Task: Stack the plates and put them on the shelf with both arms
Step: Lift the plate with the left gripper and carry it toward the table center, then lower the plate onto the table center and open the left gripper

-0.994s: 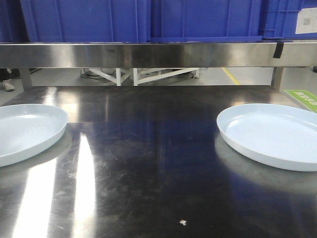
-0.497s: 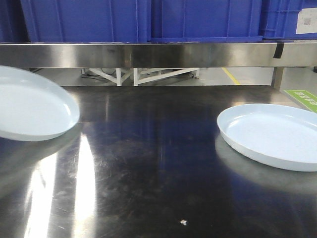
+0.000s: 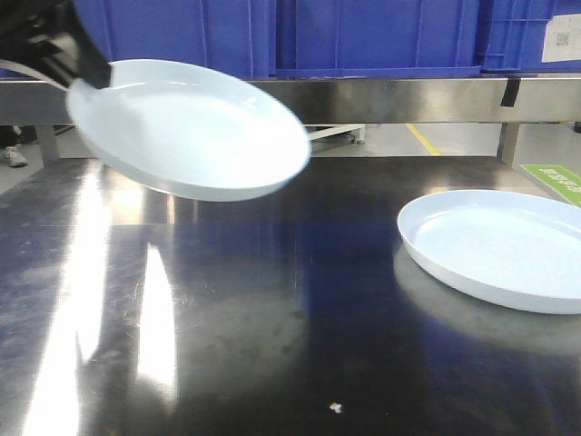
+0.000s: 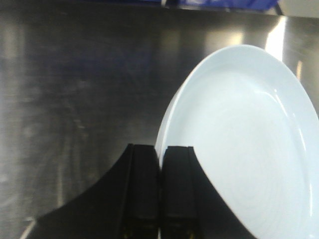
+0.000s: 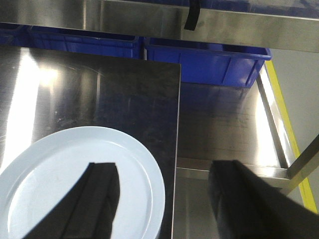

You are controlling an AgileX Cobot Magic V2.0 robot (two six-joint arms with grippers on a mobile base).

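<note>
Steel counter (image 3: 272,327) below, left tool (image 4: 160,154) clamps one plate (image 3: 191,127) by its rim in mid-air, right tool (image 5: 164,174) gapes above the other plate (image 3: 499,245), nothing stacked or shelved yet.

Tabletop (image 3: 272,318) lies open between raised plate (image 3: 191,127) and resting plate (image 3: 499,245); shelf rail (image 3: 408,98) seemingly low behind.

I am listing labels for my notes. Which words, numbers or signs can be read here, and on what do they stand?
White label on the blue bin: print too small to read.
Green sign at the right edge: white marks, too blurred to read.
No other text shows; nothing can be quoted.
</note>
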